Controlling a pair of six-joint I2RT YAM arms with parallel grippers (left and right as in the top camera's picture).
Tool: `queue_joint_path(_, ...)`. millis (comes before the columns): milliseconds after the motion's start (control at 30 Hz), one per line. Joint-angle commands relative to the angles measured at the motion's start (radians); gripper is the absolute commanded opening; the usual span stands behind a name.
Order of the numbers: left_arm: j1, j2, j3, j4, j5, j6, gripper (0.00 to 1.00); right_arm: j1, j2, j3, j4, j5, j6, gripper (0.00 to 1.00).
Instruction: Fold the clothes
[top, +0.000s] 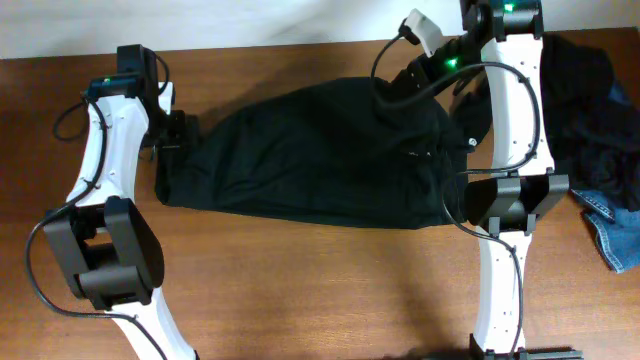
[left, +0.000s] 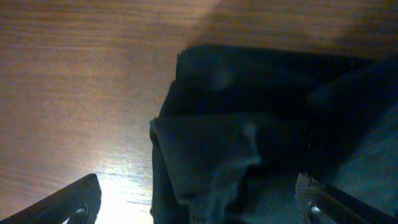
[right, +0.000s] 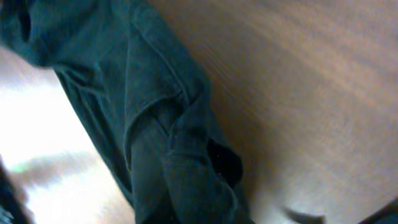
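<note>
Wide-spread fingers (left: 74, 202) of the left gripper (left: 199, 208) sit in the bottom corners of the left wrist view. Jaws fully apart, nothing held, a rumpled hem edge on the wood between them.

Garment (top: 320, 160): long, black, limp. Lies across mid-table (top: 300, 290), narrow end just beside the left gripper, wide end under the right arm. Right end held up off the table, top edge bulging, hem doubled over.

Right gripper (top: 405, 88): closed at the far right corner. Its fingers barely show in the wrist view, but cloth bunches up toward them, so I judge it has a pinch of garment.

Further right: pile (top: 590, 90) of dark clothes, with blue denim (top: 615, 230) below it, right beside the work.

Judged step: one end set down, the other gripped, fold not yet made.

To do it well:
- left takes the hem corner, both layers, not the loose wrinkle
- pull lightly against the right pinch to flatten the bulge first
- carry low, lay edge on edge
- keep the right corner clear of the pile
</note>
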Motion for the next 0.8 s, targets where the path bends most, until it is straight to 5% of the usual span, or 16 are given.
queue_joint_path(0,0.003,-0.038,-0.002,0.022,-0.008,-0.007,0.99,0.006,-0.052,0.002,-0.006,-0.009,-0.269,0.04)
queue_joint_path(233,0.002,-0.154,-0.002,0.076,-0.006,-0.007,0.99,0.108,-0.125,0.003,-0.006,-0.046,-0.53,0.04)
queue_joint_path(533,0.002,-0.26,-0.002,0.076,-0.002,-0.007,0.99,0.309,-0.132,-0.016,-0.006,0.141,-0.467,0.04)
queue_joint_path(767,0.003,-0.262,-0.002,0.077,0.0,-0.006,0.99,0.293,-0.132,-0.169,-0.006,0.177,-0.423,0.04)
